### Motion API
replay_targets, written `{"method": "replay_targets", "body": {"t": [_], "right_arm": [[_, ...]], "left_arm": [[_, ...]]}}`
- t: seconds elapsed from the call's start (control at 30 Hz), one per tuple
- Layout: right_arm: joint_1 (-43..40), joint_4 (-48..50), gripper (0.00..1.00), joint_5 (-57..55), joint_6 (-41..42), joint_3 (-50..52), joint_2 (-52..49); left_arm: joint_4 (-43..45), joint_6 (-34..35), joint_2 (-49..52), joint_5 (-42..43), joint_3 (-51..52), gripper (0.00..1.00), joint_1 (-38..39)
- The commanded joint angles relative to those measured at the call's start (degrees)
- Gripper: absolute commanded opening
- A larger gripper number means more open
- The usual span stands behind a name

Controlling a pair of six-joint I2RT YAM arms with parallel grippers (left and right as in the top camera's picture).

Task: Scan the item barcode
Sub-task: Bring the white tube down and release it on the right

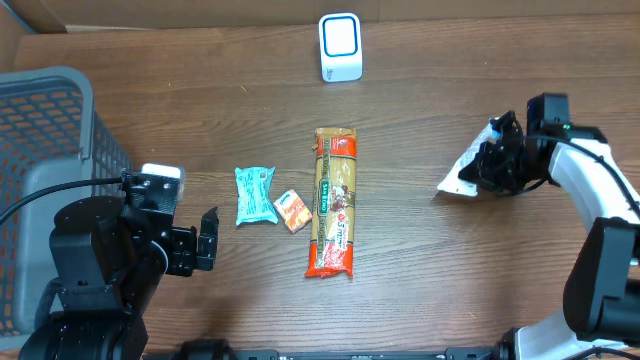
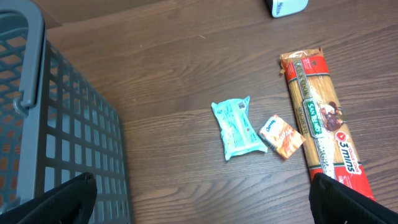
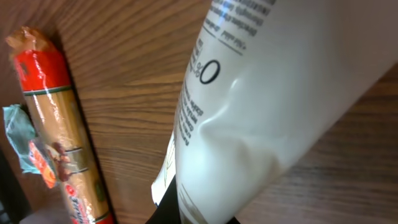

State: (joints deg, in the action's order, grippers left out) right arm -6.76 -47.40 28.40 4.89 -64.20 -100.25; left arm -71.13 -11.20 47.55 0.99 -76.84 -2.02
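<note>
Overhead, at the right side of the wooden table [image 1: 200, 100]: pinching a white tube [image 1: 462, 175] in the right gripper [image 1: 497, 162], jaws pressed tight on it, well apart from the barcode scanner [image 1: 340, 47] standing at the far middle. Cannot tell whether lifted clear or with its flat end touching the wood. Seen from the right wrist, fills most of the frame, slanted, small print showing on 1 face; no barcode made out there. Spread wide and holding nothing, the left gripper [image 1: 203, 240], near the grey basket [image 1: 50, 120] and just short of 3 loose items: a teal packet [image 1: 255, 194], a small orange packet [image 1: 293, 210] touching or just beside it, and a long spaghetti pack [image 1: 333, 200] next to those. Judged from this: 1 item in hand, nothing presented to the scanner yet, so early in the job. Left to do, probably: set the tube down on the right side of the table and let go, later turn it until the barcode faces the scanner window, hold it there, then set it aside. Likely calls for some wrist rotation, since unclear which face carries the code. Worth watching: soft tube, creased near the grip, so could sag or slip while turning.
</note>
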Motion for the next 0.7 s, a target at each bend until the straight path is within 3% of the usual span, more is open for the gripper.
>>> {"method": "replay_targets", "body": {"t": [0.0,0.17,0.37,0.4,0.47,0.5,0.57,0.67], "right_arm": [[-0.13,2.86,0.04,0.24,-0.44,1.79,1.11],[-0.13,4.52,0.04,-10.19,-4.33,4.20,1.11],[-0.13,4.00,0.04,-15.21,-6.84,4.20,1.11],[-0.13,3.56,0.08,-15.61,-6.84,4.13,1.11],[-0.13,1.90,0.45,-15.26,-6.21,3.61,1.11],[-0.11,0.42,0.55,-15.26,-6.23,2.95,1.11],[-0.11,-3.65,0.66,-15.30,-6.36,0.76,1.11],[-0.11,-10.47,0.70,-15.28,-6.67,-4.55,1.14]], "left_arm": [[0.15,-1.27,-0.02,-0.52,-0.13,1.00,-0.22],[0.15,-1.27,-0.02,-0.52,-0.13,1.00,-0.22],[0.15,-1.27,-0.02,-0.52,-0.13,1.00,-0.22],[0.15,-1.27,-0.02,-0.52,-0.13,1.00,-0.22],[0.15,-1.27,-0.02,-0.52,-0.13,1.00,-0.22],[0.15,-1.27,-0.02,-0.52,-0.13,1.00,-0.22],[0.15,-1.27,-0.02,-0.52,-0.13,1.00,-0.22],[0.15,-1.27,-0.02,-0.52,-0.13,1.00,-0.22]]}}
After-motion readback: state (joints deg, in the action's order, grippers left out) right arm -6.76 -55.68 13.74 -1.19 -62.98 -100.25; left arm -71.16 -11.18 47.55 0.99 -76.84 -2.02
